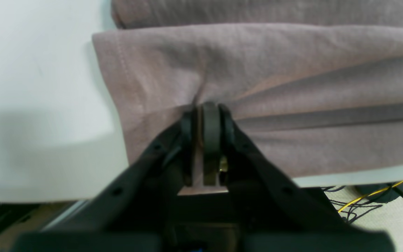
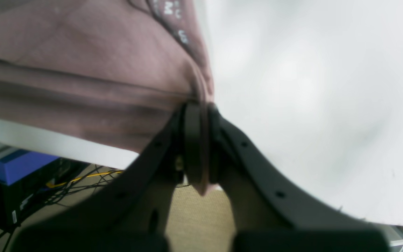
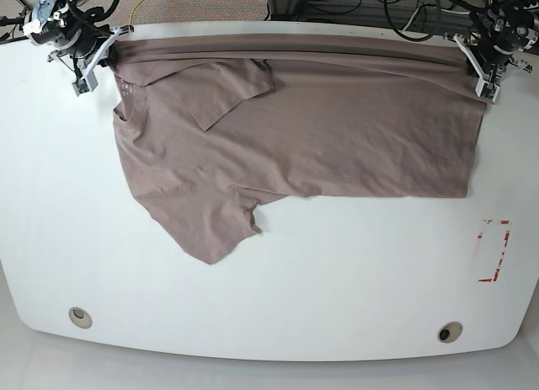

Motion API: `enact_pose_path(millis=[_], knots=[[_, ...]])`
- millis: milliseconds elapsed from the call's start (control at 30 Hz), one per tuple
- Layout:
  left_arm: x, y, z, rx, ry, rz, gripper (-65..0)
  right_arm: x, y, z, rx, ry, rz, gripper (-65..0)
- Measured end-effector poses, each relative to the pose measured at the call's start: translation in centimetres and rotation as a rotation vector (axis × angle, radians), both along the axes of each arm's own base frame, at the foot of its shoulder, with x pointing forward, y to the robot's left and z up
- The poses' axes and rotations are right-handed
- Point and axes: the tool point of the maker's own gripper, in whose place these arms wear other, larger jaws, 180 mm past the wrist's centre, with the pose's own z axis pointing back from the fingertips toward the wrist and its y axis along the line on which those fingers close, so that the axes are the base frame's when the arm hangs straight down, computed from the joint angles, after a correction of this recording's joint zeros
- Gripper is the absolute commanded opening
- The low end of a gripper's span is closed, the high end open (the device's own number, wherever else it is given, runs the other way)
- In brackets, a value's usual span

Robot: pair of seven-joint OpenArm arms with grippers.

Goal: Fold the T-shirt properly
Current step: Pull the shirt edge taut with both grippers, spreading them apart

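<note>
Mauve-brown cotton covered much of a white desk (image 3: 278,297): the T-shirt (image 3: 320,146) lay spread out sideways, collar toward the base view's left and hem toward its right, with its far long edge running along the desk's far rim. One sleeve (image 3: 215,230) stuck out toward the near side; the other (image 3: 232,91) lay folded in over the chest.

Both arms sat at that far edge. The right gripper (image 2: 196,105), at the collar end, had its fingers (image 2: 191,140) pinched tight on a fold of cloth near the shoulder. The left gripper (image 1: 206,105), at the hem end, was clamped the same way on the hem corner, with fabric puckering into wrinkles around its fingers (image 1: 211,136).

Judging by this, the lengthwise fold was in hand: both far corners were gripped but about to be let go. The next move would likely call for letting go and gripping the cloth afresh at the far edge so the fold lands straight.

Only the base view showed the whole shirt's layout and a red-marked patch (image 3: 493,251) on the desk. Only the wrist views showed cloth actually caught in the fingers; the right one also caught the pale print (image 2: 168,8) inside the collar, and the left one showed the stitched hem (image 1: 124,66).
</note>
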Motion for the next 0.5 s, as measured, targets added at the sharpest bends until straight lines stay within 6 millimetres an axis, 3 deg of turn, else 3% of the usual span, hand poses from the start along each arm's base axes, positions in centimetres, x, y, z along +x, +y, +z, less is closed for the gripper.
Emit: enact_pose_path(millis=[100,367,433,500], knots=[[-0.1,-0.1,0.0,0.004,0.008,0.009,-48.5,-0.1,0.0,0.0,-0.001,0.004,0.001,-58.2],[-1.2,0.5,0.9,0.081,0.095,0.011,-31.1,-0.4,-0.8,0.0,-0.032,0.017,-0.013,-22.2],[-1.7,0.7,1.2,0.106,0.121,0.012,-29.2,-0.4,-1.1,0.6,-0.050,0.008,-0.013,-16.3],[-2.1,0.9,1.4,0.128,0.149,0.012,-28.9,-0.5,-1.2,1.5,-0.073,-0.012,-0.016,-14.7]])
